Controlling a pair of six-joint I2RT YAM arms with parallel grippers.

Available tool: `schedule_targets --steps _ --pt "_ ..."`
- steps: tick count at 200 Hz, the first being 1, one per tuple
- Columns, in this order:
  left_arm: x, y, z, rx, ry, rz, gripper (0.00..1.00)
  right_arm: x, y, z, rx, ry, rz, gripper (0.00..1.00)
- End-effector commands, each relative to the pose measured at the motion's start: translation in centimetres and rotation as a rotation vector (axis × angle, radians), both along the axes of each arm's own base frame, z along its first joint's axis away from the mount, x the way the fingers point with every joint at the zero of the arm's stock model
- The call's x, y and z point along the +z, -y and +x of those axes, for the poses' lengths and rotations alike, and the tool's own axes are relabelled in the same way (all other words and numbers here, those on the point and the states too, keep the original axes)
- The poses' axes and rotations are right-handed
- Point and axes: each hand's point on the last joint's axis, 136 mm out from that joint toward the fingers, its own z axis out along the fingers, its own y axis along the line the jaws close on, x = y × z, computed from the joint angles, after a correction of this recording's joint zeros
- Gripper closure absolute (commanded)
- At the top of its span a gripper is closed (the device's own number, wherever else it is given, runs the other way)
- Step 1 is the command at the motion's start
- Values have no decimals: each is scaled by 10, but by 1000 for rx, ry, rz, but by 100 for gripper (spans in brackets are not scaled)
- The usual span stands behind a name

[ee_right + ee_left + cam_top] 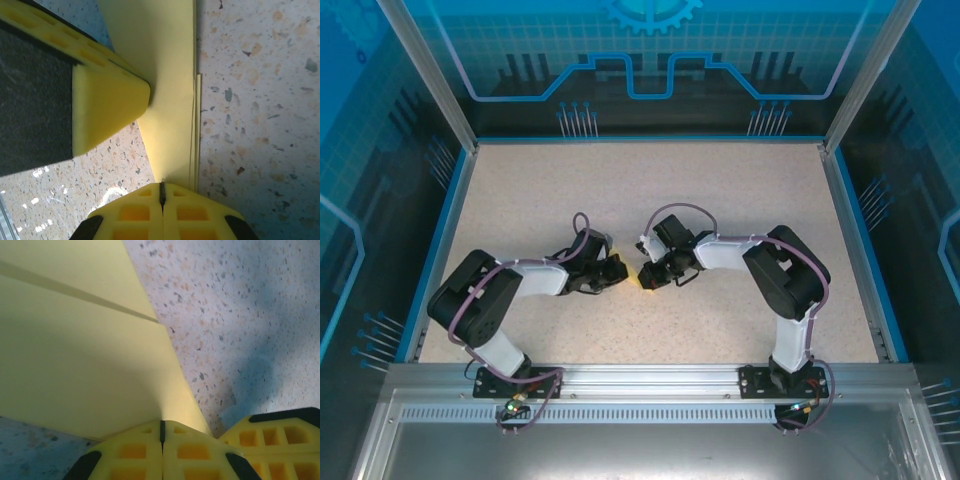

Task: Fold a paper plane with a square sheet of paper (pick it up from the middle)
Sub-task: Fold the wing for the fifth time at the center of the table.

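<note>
Speckled table (720,180), blue-walled cell. Folded yellow paper (75,365) lies mid-table between the two arms. Left gripper (161,429): fingers closed, pressing on top of the paper. Right gripper (161,191): fingers closed on its narrow tip. Risk: both touch one thin sheet, so an uneven pull could tear it or skew the crease.

On my left wrist feed, the left gripper (161,427) has its yellow fingers (190,452) pressed together at the bottom edge, resting on top of the sheet of paper (75,370). The sheet fans up and left, a straight fold edge crossing it. To the right lies the speckled surface (235,305), part shadowed. A finger of the other arm (272,440) sits bottom right.
</note>
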Motion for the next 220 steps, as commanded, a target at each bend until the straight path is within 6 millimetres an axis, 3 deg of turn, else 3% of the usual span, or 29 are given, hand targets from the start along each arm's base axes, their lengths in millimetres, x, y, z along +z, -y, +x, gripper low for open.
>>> schedule_targets --steps 1,89,133,156,185,220 --pt "-23 -54 0 174 -44 164 94 -34 26 -21 4 -68 -150 100" --pt "-20 -111 8 296 -54 213 93 -31 27 -20 1 -63 -147 100" --pt "-5 -124 22 312 -24 217 93 -30 25 -20 4 -66 -142 100" --pt "13 -114 29 269 28 166 93 -29 25 -19 3 -65 -143 100" --pt "45 -83 26 172 138 32 92 -31 26 -20 5 -71 -147 100" --pt "52 -51 16 124 180 -18 91 -33 26 -21 7 -77 -149 100"
